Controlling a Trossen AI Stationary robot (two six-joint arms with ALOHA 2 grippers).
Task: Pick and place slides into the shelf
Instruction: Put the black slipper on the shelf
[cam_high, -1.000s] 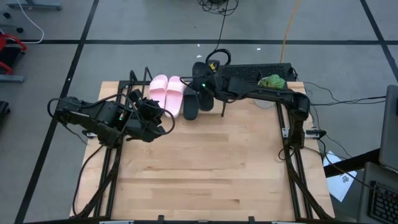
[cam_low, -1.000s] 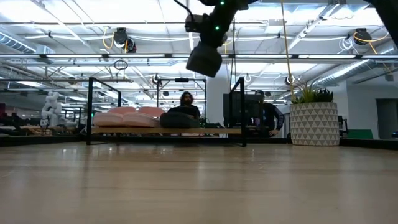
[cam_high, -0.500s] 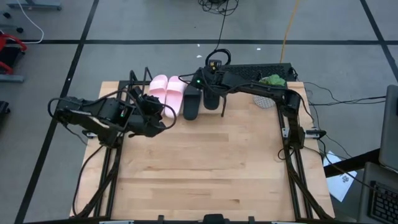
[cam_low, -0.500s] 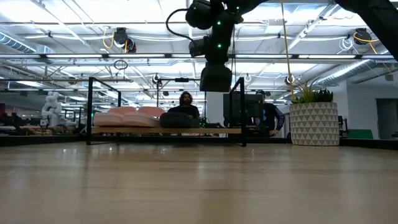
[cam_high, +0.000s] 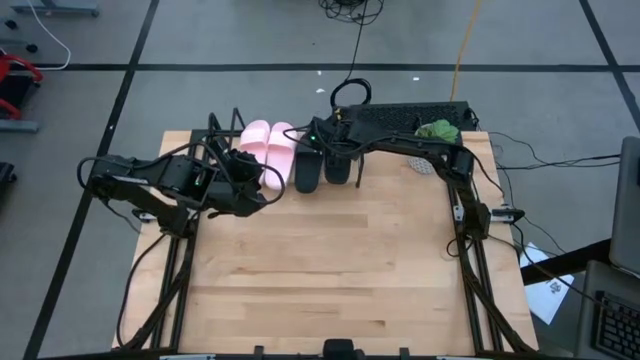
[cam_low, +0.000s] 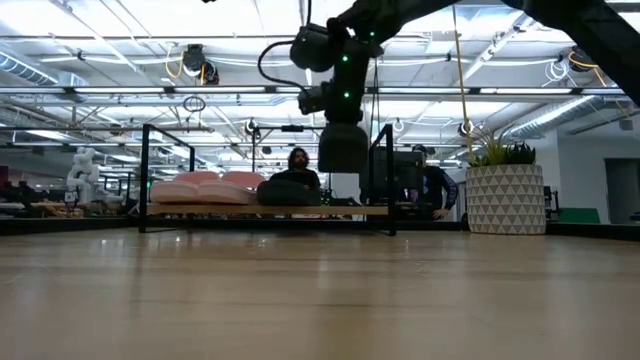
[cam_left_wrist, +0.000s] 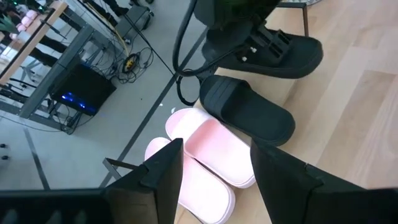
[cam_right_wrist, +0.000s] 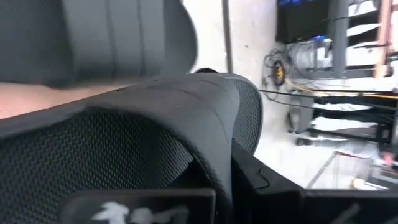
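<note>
High view: right pincer (cam_high: 338, 160) tips hidden behind black slide (cam_high: 339, 165).

Wooden table (cam_high: 330, 270): bears shelf (cam_low: 220, 210) at its far edge. Shelf holds pink pair of slides (cam_high: 268, 145) with one black slide (cam_high: 307, 168) just beside them.

The right arm's two-finger gripper (cam_high: 338, 160) has swung the second black rubber slide (cam_low: 343, 147) from a tilt (toe first) to hang straight down, lower in the low view's upper middle, beside the first black slide (cam_high: 307, 168).
</note>
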